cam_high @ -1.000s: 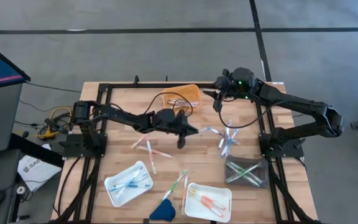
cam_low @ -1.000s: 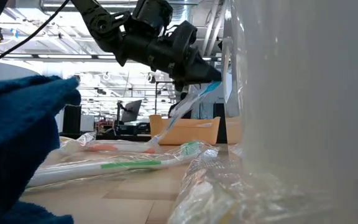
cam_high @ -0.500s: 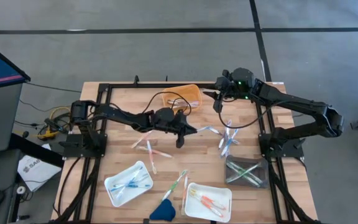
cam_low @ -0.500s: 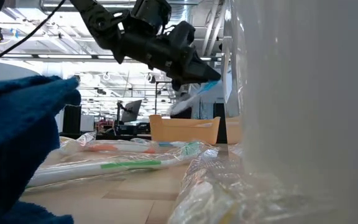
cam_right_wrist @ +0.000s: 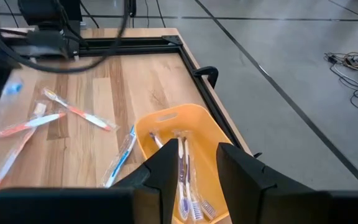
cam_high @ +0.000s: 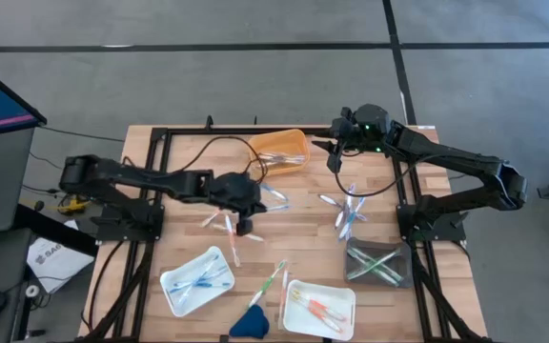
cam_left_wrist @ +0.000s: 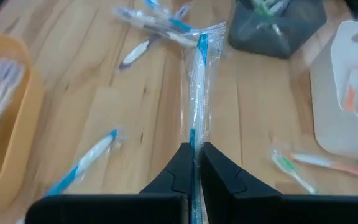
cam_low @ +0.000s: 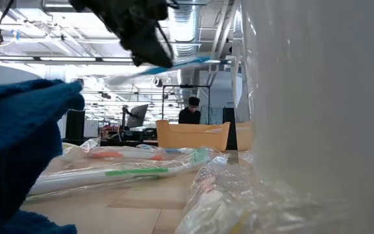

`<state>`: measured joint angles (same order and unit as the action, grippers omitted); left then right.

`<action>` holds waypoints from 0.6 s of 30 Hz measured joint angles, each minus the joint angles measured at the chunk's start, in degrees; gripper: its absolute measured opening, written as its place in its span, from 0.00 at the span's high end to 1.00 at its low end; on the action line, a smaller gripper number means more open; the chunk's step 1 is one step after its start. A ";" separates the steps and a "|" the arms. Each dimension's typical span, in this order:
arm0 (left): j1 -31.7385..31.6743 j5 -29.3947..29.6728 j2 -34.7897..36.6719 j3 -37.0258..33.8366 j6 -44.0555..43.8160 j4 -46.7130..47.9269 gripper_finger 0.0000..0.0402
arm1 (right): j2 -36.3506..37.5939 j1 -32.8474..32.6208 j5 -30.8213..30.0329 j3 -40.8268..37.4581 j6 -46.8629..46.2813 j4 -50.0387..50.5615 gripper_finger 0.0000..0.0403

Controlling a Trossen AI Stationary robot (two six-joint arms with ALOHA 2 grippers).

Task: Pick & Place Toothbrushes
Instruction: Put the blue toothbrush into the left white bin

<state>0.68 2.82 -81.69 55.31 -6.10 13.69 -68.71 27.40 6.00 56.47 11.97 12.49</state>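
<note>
Since earlier frame we see left hand (cam_high: 248, 211) drawn back toward its own base, clenched on wrapped toothbrush (cam_left_wrist: 199, 93): clear crinkled sleeve, blue-tipped stick inside, held above table. We note right hand (cam_right_wrist: 196, 163) part-spread, grasping nothing, over orange tray (cam_right_wrist: 211, 138) holding more brushes.

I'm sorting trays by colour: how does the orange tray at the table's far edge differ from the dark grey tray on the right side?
The orange plastic tray is bright and opaque; the dark grey tray is dull and dark. The orange one sits at the far edge near the right gripper; the grey one sits nearer the front right. The grey tray holds green-marked toothbrushes; colours in the orange one are hard to tell. Both hold wrapped toothbrushes.
</note>
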 joint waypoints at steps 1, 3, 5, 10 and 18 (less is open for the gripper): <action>1.01 1.41 1.07 0.02 -0.94 2.58 0.99 | 0.00 0.00 -0.02 0.00 0.00 -0.02 0.74; 3.16 3.69 2.59 -0.02 -3.53 5.88 0.99 | 0.00 0.00 -0.02 0.00 0.00 0.03 0.74; 5.54 5.31 3.56 -0.02 -5.87 8.99 0.99 | 0.00 0.00 0.00 0.00 0.01 0.45 0.74; 11.91 6.16 5.65 -0.02 -13.12 13.60 0.99 | 0.00 0.00 0.00 0.00 0.01 0.46 0.74; 23.51 9.60 6.27 -0.02 -29.42 15.71 0.99 | 0.00 0.00 0.00 0.00 0.02 0.15 0.74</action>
<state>24.19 12.42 -75.42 55.29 -35.52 29.40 -68.71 27.40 6.00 56.47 11.99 12.65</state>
